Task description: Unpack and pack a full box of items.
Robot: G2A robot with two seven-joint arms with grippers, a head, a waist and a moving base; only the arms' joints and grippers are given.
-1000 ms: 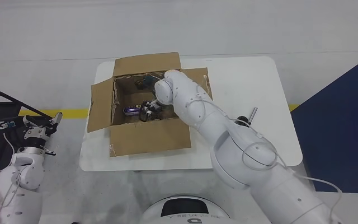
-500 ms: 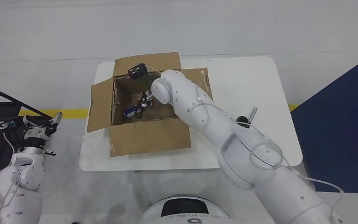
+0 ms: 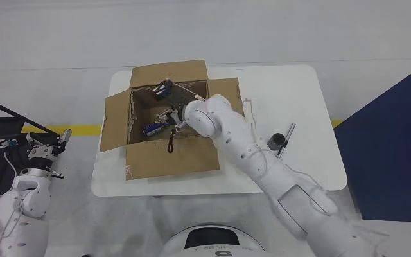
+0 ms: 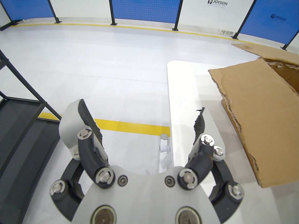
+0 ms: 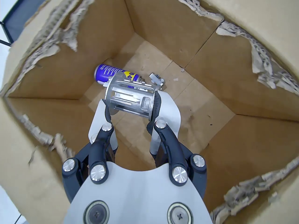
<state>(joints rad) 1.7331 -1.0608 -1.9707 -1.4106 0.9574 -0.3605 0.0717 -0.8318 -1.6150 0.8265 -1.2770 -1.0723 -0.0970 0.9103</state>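
One box [image 3: 170, 158], one spray can [image 5: 104, 71], one metal part [image 5: 129, 99]

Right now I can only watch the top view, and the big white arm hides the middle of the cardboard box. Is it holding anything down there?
Observer: Yes. The right gripper is shut on a silver metal part, a slotted cylinder, inside the box.
Operator: And the blue thing beside it?
Observer: That is a spray can lying on its side in a corner of the box floor, behind the part.
Operator: What about the other arm, off to the side?
Observer: The left gripper is open and empty, just off the edge of the table.
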